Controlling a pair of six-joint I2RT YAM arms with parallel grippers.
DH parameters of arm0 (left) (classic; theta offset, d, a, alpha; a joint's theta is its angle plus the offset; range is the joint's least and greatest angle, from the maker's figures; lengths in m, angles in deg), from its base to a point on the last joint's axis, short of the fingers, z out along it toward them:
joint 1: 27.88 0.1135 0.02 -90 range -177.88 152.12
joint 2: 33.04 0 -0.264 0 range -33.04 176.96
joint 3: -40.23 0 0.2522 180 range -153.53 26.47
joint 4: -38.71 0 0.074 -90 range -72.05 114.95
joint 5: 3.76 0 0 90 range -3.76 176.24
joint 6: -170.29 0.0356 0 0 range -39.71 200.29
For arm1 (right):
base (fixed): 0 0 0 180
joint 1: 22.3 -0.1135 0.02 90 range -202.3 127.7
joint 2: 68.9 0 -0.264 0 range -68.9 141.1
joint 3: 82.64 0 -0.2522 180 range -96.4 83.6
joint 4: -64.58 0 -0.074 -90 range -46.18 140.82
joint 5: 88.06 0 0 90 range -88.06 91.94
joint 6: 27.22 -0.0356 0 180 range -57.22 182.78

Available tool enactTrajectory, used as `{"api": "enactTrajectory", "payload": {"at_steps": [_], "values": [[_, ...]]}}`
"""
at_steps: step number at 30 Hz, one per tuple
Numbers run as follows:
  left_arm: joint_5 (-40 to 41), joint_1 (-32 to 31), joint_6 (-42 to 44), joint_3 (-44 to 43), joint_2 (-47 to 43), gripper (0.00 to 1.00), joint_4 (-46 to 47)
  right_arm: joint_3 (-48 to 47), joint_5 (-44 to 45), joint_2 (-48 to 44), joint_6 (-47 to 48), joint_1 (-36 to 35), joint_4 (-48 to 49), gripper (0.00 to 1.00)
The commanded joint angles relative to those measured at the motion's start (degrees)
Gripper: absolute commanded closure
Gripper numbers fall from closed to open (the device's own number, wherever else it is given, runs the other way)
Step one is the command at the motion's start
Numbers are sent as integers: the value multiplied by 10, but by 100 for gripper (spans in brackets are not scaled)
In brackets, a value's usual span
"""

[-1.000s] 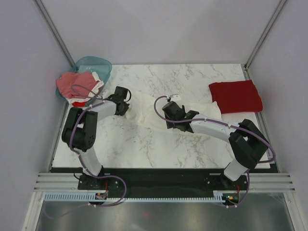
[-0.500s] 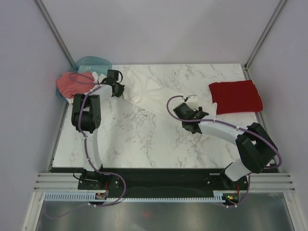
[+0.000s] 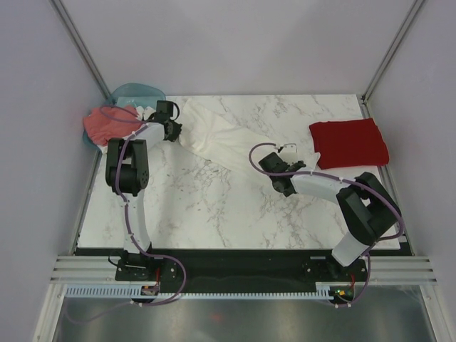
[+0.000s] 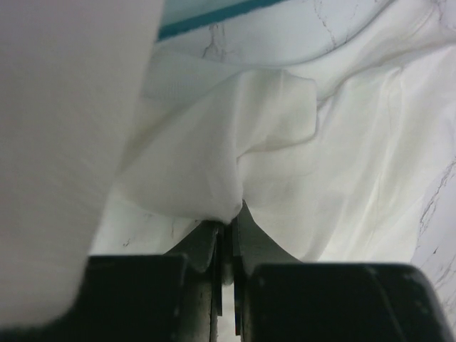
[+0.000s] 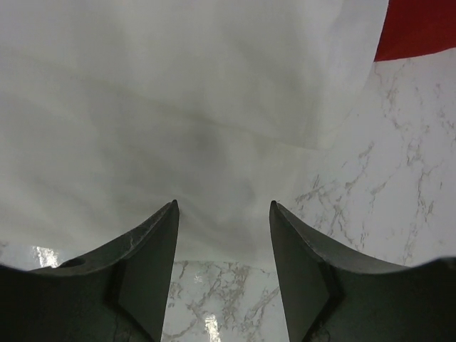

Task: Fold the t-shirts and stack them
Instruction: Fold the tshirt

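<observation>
A white t-shirt [image 3: 226, 137] lies stretched across the marble table from the back left to the middle right. My left gripper [image 3: 173, 132] is shut on its left edge beside the basket; the pinched cloth [image 4: 214, 171] bunches just above the jaws. My right gripper [image 3: 285, 187] is open and empty, its fingertips [image 5: 168, 214] at the shirt's near edge [image 5: 214, 142], over the table. A folded dark red t-shirt [image 3: 349, 142] lies flat at the right, its corner in the right wrist view [image 5: 420, 25]. Pinkish-red and white tees [image 3: 107, 122] are piled in the basket.
A teal translucent basket [image 3: 142, 92] stands at the back left corner; its rim shows in the left wrist view [image 4: 206, 20]. Grey walls and metal posts enclose the table on three sides. Bare marble [image 3: 214, 206] lies in front of the shirt.
My left gripper has pulled the white shirt back and left towards the basket, stretching it out. My right gripper has let the shirt go and moved right and slightly nearer.
</observation>
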Motion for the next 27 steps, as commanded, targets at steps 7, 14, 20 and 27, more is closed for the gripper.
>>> {"api": "enactTrajectory", "payload": {"at_steps": [7, 14, 20, 27], "values": [[47, -16, 39, -31, 4, 98, -13, 13, -82, 29, -7, 37, 18, 49], [52, -31, 57, -49, 6, 98, -17, 45, -172, 10, -8, 3, 17, 85], [33, -34, 75, -75, 31, 98, -20, 68, -243, -20, -16, -126, 3, 100], [26, -45, 106, -104, 49, 98, -24, -41, -289, 15, -58, -324, -12, 99]]}}
